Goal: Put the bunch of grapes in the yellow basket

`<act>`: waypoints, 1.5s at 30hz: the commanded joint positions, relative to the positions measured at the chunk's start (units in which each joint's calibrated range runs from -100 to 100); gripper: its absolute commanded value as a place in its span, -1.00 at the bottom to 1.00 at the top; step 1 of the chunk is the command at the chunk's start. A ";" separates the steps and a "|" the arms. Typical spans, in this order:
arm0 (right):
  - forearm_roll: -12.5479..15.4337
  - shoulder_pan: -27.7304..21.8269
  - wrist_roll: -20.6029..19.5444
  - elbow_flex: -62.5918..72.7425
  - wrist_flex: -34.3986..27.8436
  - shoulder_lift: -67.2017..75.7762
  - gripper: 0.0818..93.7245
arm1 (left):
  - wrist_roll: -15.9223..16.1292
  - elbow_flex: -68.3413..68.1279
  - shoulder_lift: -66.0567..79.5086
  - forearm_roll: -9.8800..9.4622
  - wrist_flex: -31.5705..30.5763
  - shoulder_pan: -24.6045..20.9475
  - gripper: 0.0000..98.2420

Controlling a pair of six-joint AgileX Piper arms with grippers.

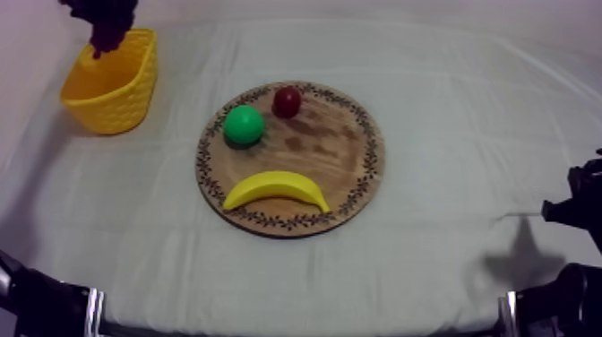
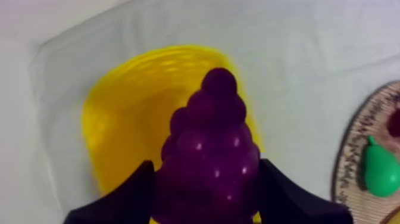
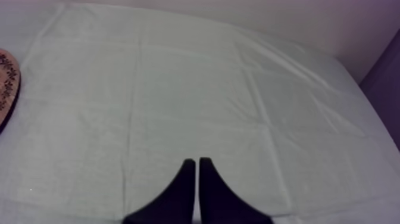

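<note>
Two left jaws clamp the purple bunch of toy grapes [image 2: 208,161], held just above the open woven yellow basket [image 2: 110,119] near the tabletop's [image 1: 448,134] far-left corner; right jaws lie closed together, gripping nothing.

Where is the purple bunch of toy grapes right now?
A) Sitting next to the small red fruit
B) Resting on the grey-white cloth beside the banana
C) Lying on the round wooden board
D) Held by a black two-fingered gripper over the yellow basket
D: the left gripper is shut on the purple bunch of grapes, and the yellow basket lies open right beneath it.
</note>
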State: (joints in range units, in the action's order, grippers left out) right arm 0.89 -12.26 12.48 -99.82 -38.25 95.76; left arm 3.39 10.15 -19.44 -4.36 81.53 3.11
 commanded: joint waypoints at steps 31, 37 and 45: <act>0.01 0.01 0.00 0.05 0.02 -0.01 -0.99 | -1.10 5.04 -16.64 0.91 1.16 -3.72 0.34; 0.01 0.01 0.00 0.05 0.02 -0.01 -0.99 | -2.62 3.12 -15.32 0.83 0.08 -4.20 0.78; 0.01 0.01 0.00 0.05 0.02 -0.01 -0.99 | -3.72 -1.67 -8.22 0.84 -2.56 -4.18 0.72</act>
State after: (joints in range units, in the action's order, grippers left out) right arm 0.89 -12.26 12.48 -99.82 -38.25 95.76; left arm -0.22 9.95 -29.53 -3.62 79.49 -1.08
